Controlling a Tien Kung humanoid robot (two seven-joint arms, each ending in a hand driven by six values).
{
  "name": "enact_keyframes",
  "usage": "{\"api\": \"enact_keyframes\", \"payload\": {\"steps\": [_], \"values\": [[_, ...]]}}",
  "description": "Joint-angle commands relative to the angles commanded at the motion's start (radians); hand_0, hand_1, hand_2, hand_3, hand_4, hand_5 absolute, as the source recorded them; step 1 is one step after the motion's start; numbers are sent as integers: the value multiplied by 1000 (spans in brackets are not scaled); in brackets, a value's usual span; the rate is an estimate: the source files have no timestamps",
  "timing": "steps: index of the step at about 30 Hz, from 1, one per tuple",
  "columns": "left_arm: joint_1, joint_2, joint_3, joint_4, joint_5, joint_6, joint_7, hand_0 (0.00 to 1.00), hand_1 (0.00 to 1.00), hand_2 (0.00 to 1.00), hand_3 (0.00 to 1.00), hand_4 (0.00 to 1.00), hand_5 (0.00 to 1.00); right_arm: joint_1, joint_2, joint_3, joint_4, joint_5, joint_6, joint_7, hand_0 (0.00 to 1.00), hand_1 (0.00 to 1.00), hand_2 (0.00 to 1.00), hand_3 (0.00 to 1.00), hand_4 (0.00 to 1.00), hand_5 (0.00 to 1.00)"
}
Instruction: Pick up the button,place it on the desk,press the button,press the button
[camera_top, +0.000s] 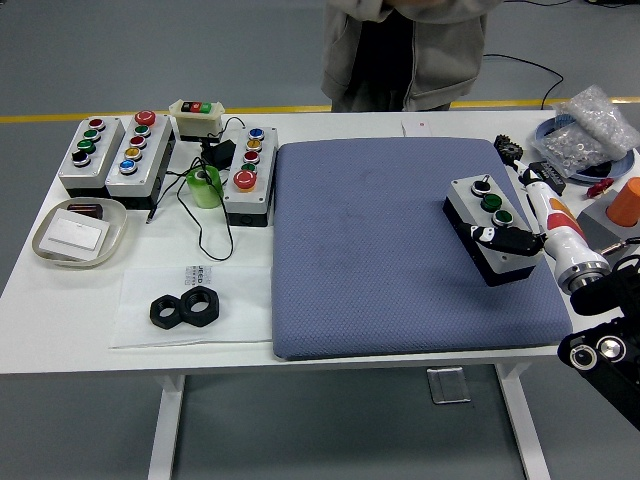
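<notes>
A grey and black button box (470, 205) lies at an angle on the right part of the blue mat (380, 250). Along its top run one white-and-black button (481, 186) and two green ones (497, 210). My right hand (508, 240) reaches in from the right on a white and orange forearm (560, 228). Its black fingers (520, 241) wrap over the near end of the box, just below the last green button. The box rests flat on the mat. My left arm is out of the picture.
Several other button boxes (135, 150) stand at the back left beside a green tape roll (205, 186). A tray (45, 245) and two black nuts (185, 308) lie front left. A bag of parts (590, 135) and an orange cylinder (628, 200) sit far right. A person (410, 50) stands behind the table.
</notes>
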Motion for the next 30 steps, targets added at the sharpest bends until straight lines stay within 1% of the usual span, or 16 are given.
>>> {"api": "enact_keyframes", "payload": {"steps": [7,13,16,18,21,22,30], "values": [[-3,1,5,1,-12,1,-4,728,826,854,825,621,998,21,31,-21,-58,-44,6,-36,998,965,998,998,998,345],[-5,0,5,1,-16,1,-4,723,826,854,825,622,998,55,70,-33,-111,-108,18,-75,998,961,998,998,998,339],[-6,0,7,1,-18,1,-5,719,826,854,825,622,998,71,86,-30,-136,-132,34,-97,998,951,998,998,998,327],[-7,0,6,1,-18,2,-4,719,826,854,825,622,998,88,98,-30,-156,-155,54,-132,998,951,998,998,998,327],[-7,0,8,2,-22,3,-5,719,826,854,825,622,998,101,108,-27,-172,-166,67,-156,998,951,998,998,998,327],[-8,0,8,1,-22,3,-5,716,825,855,825,622,998,110,114,-24,-187,-165,74,-164,998,936,998,998,998,316],[-8,1,10,2,-26,4,-7,711,824,853,825,622,998,148,141,-8,-257,-143,85,-187,998,921,998,998,998,306]]}}
